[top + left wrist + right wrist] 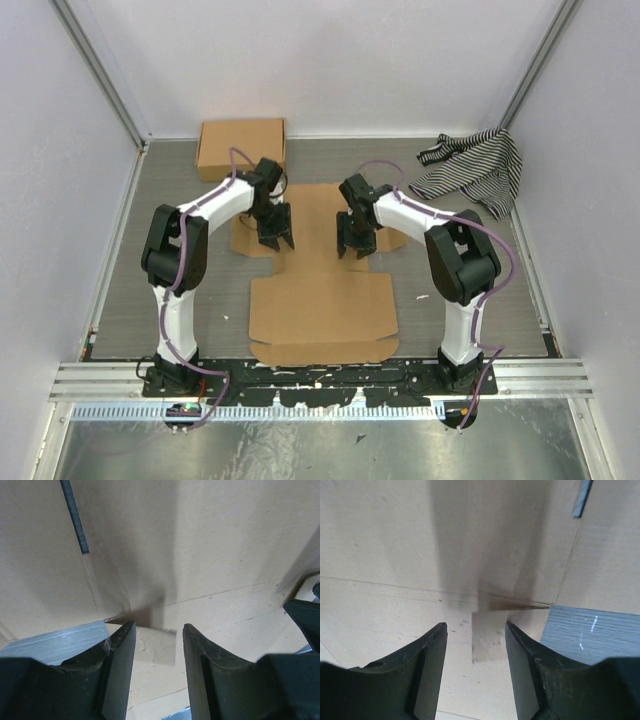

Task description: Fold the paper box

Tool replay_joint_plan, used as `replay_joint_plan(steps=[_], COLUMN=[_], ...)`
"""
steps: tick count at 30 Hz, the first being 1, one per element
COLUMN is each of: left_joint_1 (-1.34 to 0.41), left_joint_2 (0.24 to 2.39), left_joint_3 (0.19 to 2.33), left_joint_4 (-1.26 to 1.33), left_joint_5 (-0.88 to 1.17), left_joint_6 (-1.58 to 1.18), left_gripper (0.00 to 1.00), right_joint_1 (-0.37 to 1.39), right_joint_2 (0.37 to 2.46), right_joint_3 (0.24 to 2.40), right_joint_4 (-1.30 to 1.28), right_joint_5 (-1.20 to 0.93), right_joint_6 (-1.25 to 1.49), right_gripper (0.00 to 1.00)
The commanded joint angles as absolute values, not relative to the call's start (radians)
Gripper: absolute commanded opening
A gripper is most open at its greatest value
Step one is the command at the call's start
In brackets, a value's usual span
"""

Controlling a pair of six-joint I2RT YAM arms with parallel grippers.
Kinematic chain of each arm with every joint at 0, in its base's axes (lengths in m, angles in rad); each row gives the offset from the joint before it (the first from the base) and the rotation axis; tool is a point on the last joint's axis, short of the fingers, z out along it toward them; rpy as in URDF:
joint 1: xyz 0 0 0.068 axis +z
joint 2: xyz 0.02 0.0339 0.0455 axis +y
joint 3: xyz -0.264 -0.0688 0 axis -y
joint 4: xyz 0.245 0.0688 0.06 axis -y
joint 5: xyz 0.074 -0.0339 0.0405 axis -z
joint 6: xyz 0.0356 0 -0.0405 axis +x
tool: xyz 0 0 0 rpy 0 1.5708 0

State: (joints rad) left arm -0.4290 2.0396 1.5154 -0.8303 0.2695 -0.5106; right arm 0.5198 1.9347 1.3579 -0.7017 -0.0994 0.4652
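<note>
Grey planked table, white walls around, paper box lying flat

light: even, bright | wrist views: soft, blurred shadows

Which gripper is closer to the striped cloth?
Right. The right gripper is over the paper box, with the striped cloth beyond it to the right; the left gripper is farther left.

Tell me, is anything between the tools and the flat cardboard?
Nothing visible. The left tool and right tool, both open, hang directly over the box; the cloth lies at the far right.
</note>
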Motion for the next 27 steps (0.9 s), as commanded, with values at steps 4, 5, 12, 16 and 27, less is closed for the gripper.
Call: replay_joint_plan(steps=[4,5,12,16,27], left_joint_1=[-0.378,-0.364,-0.293,-0.291,-0.291], left_joint_2=[2.088,2.103,2.299,2.424,2.528], left_joint_3=[1.886,1.933,2.244,2.399,2.434], left_joint_4=[-1.000,-1.008,-1.074,-1.107,-1.030], left_joint_5=[0.120,0.102,0.044,0.023,-0.047], left_joint_6=[-0.443,-0.443,-0.461,-0.468,-0.502], left_gripper=[0.51,0.51,0.51,0.50,0.46], right_joint_1=[0.504,0.492,0.363,0.313,0.243], right_joint_2=[1.833,1.827,1.851,1.880,1.912], right_joint_3=[1.587,1.611,1.709,1.731,1.746], right_joint_4=[-0.801,-0.807,-0.795,-0.778,-0.756], right_joint_5=[0.119,0.136,0.121,0.079,-0.005], right_joint_6=[0.432,0.427,0.381,0.349,0.329], right_gripper=[0.56,0.56,0.56,0.56,0.55])
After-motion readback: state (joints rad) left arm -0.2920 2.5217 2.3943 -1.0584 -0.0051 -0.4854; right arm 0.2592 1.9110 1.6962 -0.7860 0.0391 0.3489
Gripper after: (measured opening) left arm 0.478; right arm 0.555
